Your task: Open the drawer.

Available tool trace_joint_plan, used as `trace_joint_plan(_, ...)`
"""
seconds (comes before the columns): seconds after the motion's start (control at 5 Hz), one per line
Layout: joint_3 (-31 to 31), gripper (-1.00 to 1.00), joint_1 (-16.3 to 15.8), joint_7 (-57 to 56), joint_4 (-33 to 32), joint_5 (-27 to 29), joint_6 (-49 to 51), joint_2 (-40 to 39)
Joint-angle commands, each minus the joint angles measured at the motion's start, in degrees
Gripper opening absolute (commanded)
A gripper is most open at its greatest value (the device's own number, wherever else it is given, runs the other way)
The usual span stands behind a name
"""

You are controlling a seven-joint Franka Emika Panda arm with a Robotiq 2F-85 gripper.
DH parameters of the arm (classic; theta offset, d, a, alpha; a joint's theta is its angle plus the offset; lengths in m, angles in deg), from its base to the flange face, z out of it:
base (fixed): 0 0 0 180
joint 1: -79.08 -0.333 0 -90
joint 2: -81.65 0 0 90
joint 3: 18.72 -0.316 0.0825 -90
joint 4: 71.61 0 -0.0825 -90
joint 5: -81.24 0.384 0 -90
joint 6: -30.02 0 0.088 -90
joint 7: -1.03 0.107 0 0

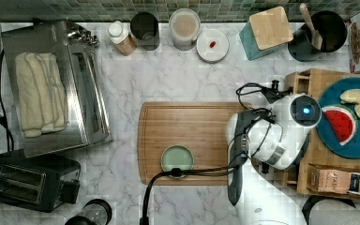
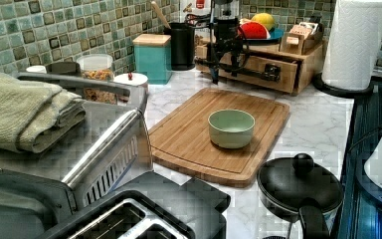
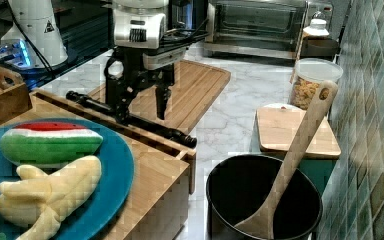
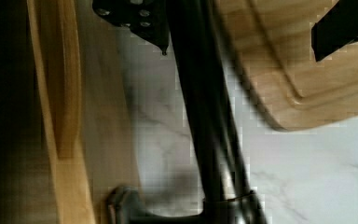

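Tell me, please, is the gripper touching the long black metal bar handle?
Cannot tell: in the wrist view the gripper straddles the handle, one finger close against it.

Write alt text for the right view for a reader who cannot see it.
A white robot arm's black gripper straddles the long black metal bar handle of a light-wood drawer, jaws open on either side of the bar. Beyond it a bamboo cutting board lies on the marble counter; in front, toy fruit sits on a blue plate.
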Motion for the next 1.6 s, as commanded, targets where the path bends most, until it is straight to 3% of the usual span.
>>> trace_joint_plan(0.2, -9.3, 1.00, -13.2, 13.9, -6.6, 2.3, 1.2, 3.3)
trace_joint_plan(0.4, -11.2, 1.00, -12.9, 13.3, -4.1, 4.1, 5.4, 3.0)
trace_joint_plan(0.8, -12.5, 1.00, -14.4, 9.9, -2.8, 11.6, 4.7, 3.4)
trace_joint_plan(1.2, -12.8, 1.00, -16.4, 13.0, -1.5, 13.6, 5.1, 4.9)
trace_joint_plan(1.6, -12.6, 1.00, -21.1, 25.1, -2.8, 8.4, -0.4, 8.2)
